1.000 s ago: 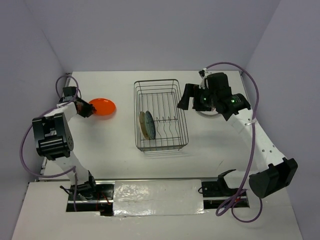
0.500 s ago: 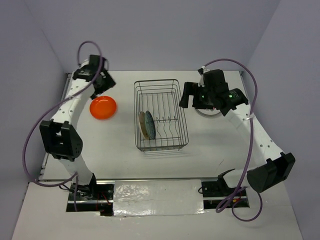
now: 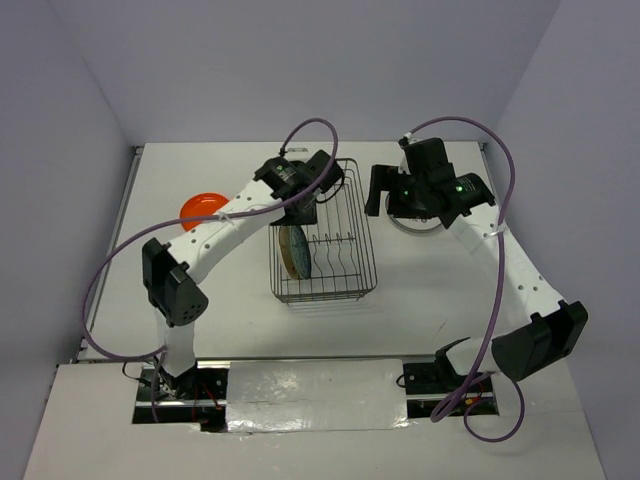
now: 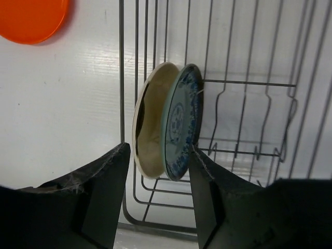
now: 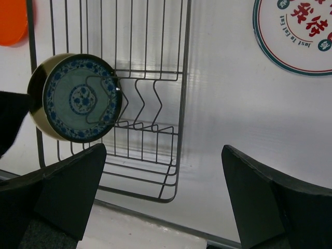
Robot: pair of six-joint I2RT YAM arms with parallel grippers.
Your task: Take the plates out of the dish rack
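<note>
The dark wire dish rack [image 3: 345, 262] stands mid-table. Two plates stand on edge at its near left: an olive-tan one [image 3: 284, 250] and a blue-patterned one [image 3: 300, 252]. My left gripper [image 3: 318, 190] hovers open over the rack's far left. In the left wrist view its fingers straddle, from above, the tan plate [image 4: 149, 135] and the blue plate [image 4: 182, 124], touching neither. The orange plate [image 3: 199, 206] lies on the table at left. My right gripper [image 3: 378, 195] is open and empty beside the rack's right side, above a white plate with red print [image 3: 418, 224].
In the right wrist view the rack's right wall [image 5: 182, 104] runs down the middle, with the white printed plate [image 5: 298, 31] flat on the table to its right. The left arm [image 3: 225, 215] spans from the left base across to the rack.
My left arm has swung from the orange plate at far left to above the rack, leaving the orange plate on the table. The right arm has barely shifted.
</note>
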